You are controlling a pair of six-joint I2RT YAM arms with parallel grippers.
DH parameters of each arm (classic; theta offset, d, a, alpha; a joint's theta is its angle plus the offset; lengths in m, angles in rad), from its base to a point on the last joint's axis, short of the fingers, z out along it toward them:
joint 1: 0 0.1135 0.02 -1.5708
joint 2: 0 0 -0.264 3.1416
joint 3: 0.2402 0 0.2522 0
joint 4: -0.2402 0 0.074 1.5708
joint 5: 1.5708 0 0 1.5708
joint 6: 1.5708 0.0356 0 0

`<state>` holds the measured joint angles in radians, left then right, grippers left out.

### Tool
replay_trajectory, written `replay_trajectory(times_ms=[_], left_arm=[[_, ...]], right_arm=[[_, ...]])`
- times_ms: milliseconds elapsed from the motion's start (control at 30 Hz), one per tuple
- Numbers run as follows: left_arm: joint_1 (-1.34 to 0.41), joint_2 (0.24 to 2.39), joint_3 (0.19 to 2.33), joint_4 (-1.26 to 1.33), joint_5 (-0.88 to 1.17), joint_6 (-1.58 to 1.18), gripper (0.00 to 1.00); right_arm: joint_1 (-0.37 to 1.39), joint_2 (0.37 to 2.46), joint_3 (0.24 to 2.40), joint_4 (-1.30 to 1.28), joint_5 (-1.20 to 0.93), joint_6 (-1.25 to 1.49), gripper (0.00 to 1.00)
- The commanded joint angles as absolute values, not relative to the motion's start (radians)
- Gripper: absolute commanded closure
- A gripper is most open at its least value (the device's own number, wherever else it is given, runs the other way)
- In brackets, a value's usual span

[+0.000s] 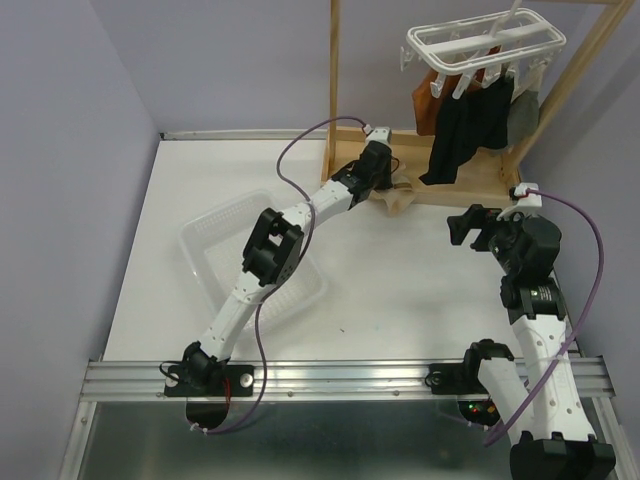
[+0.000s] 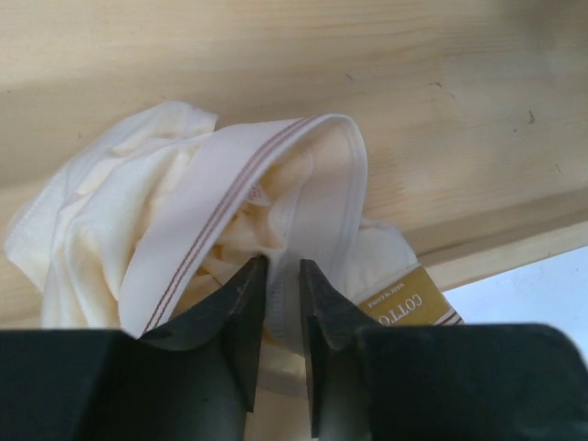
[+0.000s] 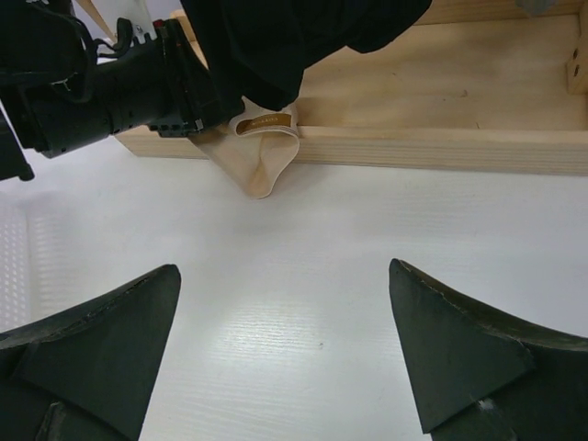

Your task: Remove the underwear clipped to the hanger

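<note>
Left arm stretched across the white table (image 1: 400, 290) to the base board of the wooden stand (image 1: 485, 175) at the far side. Left gripper (image 2: 280, 276) narrowed onto a fold of the cream-beige underwear (image 2: 175, 220), the cloth pinched between its 2 fingertips. The garment lies crumpled on the base board, with its striped waistband arching above the fingers and a brown woven label showing at the right. From the right wrist view, part of the same garment droops over the board's front edge onto the table.

White hanger (image 1: 485, 42) high between the stand's uprights, tilted, with 3 garments clipped beneath it. The black underwear (image 1: 462, 125) hangs in the middle (the longest of the 3, its lower end reaching almost to the base board). The rust-orange underwear (image 1: 428, 102) is to its left and the grey underwear (image 1: 522, 112) to its right.

Right gripper (image 1: 468, 232) hovers over bare table in front of the stand, well apart from the cream-beige garment. Its 2 fingers are spread wide with nothing between them.

Clear plastic basket (image 1: 215, 250) on the table, beneath the left arm's elbow.
</note>
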<state>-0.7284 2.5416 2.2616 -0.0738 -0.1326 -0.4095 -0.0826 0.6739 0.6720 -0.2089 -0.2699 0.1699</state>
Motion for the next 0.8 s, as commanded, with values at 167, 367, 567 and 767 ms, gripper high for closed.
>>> replay_trajectory(times_ms=[167,367,567,767], left_arm=[[-0.736,2.441,2.297,0.018,-0.126,-0.338,1.0],[-0.736,2.143,2.142,0.113,-0.117,-0.269,1.0],[-0.735,1.794,1.803,0.201,-0.146,-0.203,1.0],[-0.733,1.537,1.68,0.18,-0.207,-0.157,1.0]], right_arm=[[-0.098,0.666,0.695,-0.169,-0.293,0.176,0.0],[-0.1,0.647,0.704,-0.17,-0.345,0.109,0.0],[-0.103,0.658,0.706,-0.17,-0.342,0.098,0.0],[-0.106,0.68,0.739,-0.172,-0.34,0.066,0.0]])
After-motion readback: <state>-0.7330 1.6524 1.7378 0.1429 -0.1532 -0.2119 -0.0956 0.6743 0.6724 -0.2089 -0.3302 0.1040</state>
